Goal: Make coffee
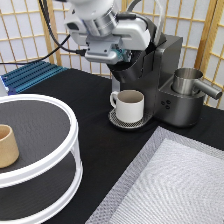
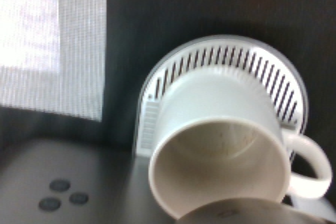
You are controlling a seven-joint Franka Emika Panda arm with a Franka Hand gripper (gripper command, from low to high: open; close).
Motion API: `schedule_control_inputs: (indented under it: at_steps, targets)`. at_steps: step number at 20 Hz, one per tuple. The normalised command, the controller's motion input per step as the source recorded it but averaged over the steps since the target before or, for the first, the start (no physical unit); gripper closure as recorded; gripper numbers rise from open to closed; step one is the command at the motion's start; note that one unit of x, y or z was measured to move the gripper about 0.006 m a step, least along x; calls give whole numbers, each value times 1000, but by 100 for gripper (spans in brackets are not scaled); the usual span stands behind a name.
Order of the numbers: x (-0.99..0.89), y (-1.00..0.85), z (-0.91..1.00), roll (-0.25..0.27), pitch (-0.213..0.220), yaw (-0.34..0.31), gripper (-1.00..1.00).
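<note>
- Gripper [image 1: 117, 55] hung over the coffee machine [image 1: 162, 80], at 12 o'clock of the mug [image 1: 129, 105]; fingers' state: cannot tell.
- Risk: clipping the machine's top, jolting the mug off its drip tray [image 2: 289, 95].

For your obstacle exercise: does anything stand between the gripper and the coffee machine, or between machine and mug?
Nothing visible. The gripper is at the coffee machine's head; the mug sits on the drip tray below it. No pod shows.

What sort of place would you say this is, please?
Probably a staged kitchen-style test table: a coffee machine with a mug under it, and paper screens behind. The pincer is at the machine.
</note>
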Motion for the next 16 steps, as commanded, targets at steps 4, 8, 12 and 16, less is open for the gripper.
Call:
schedule_control_inputs:
  at_steps: [4,8,12,16]
  targets:
    - [-56,378,144,-240,-6,16,100]
    - [-9,361,25,-120,-41,4,100]
    - [-20,39,0,6,-94,3,-100]
    - [-194,-30,1,29,-152,0,-100]
